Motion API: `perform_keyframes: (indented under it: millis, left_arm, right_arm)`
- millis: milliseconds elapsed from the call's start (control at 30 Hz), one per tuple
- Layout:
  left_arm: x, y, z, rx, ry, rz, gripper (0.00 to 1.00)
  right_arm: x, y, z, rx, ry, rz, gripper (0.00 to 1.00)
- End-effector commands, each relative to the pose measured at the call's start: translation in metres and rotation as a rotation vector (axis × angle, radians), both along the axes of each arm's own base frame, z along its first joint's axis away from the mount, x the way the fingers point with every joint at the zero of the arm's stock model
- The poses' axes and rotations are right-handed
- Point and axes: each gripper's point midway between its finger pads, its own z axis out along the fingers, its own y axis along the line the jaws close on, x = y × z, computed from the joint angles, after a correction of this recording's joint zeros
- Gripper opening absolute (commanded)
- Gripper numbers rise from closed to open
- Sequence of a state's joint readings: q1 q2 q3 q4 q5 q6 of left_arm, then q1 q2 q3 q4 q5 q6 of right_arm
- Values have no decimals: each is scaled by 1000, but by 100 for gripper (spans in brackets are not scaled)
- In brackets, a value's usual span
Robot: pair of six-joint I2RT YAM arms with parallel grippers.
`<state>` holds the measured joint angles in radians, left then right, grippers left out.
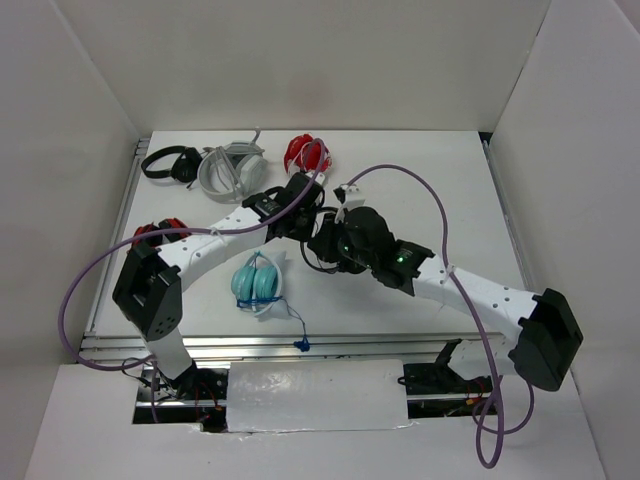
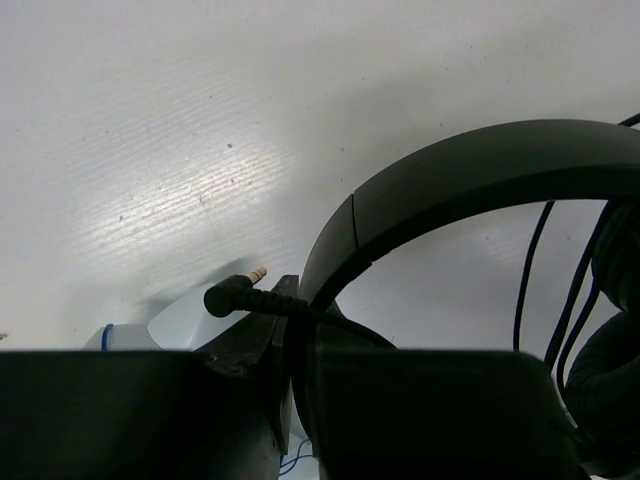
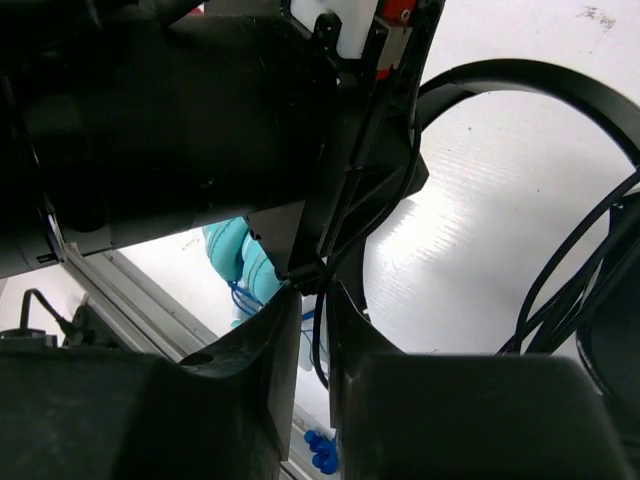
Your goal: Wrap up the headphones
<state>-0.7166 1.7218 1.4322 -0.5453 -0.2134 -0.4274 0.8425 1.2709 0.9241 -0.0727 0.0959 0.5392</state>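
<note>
As left hand (image 2: pixel 290 345) clamps the headphones (image 2: pixel 480 170), right hand (image 3: pixel 312 300) closes on their cable (image 3: pixel 316 342).

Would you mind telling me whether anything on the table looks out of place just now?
Yes: the teal headphones have a blue cable trailing loose, with its end lying on the metal rail at the near edge, where it might snag.
</note>
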Motion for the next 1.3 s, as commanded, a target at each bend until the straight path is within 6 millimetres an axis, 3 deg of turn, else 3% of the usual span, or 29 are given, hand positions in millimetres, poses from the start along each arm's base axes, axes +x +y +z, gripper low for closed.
perform_keyframes:
  millis: [0,33,100,133,167,233,267,367,600,700,800,900,1067,1267]
  left_arm:
    - [0,-4,25,-61,-48,10,0]
    - [-1,-2,24,-56,-51,15,0]
    - [-3,-4,24,-67,-48,-4,0]
    - [-4,-4,21,-68,-44,-5,0]
    - [-5,-5,20,-71,-41,-10,0]
    - [-7,-4,17,-72,-35,-18,0]
    - [-7,-5,17,-72,-40,-24,0]
    - [-10,-5,11,-69,-26,-36,0]
    - [-9,-6,15,-78,-38,-38,0]
    - [-12,-8,17,-93,-41,-63,0]
    - [-17,-8,18,-72,-54,-73,0]
    - [-23,-9,22,-69,-69,-98,0]
    - [-28,-8,33,-69,-103,-101,0]
    - [-26,-5,35,-56,-109,-85,0]
  right_arm:
    - [28,-5,55,134,-122,-85,18]
    - [28,-8,52,151,-116,-89,18]
    - [31,-18,71,219,-158,-109,17]
    - [32,-23,66,227,-151,-130,17]
    - [35,-32,78,262,-183,-162,13]
    - [37,-41,73,292,-168,-198,0]
    - [38,-48,86,338,-208,-212,0]
    - [34,-55,93,390,-245,-208,0]
    - [22,-50,81,380,-240,-89,2]
    - [21,-48,87,433,-258,-45,2]
    - [25,-49,100,485,-290,-38,10]
    - [42,-59,105,467,-295,-131,9]
    - [66,-80,94,412,-254,-277,23]
    - [65,-90,85,392,-234,-323,28]
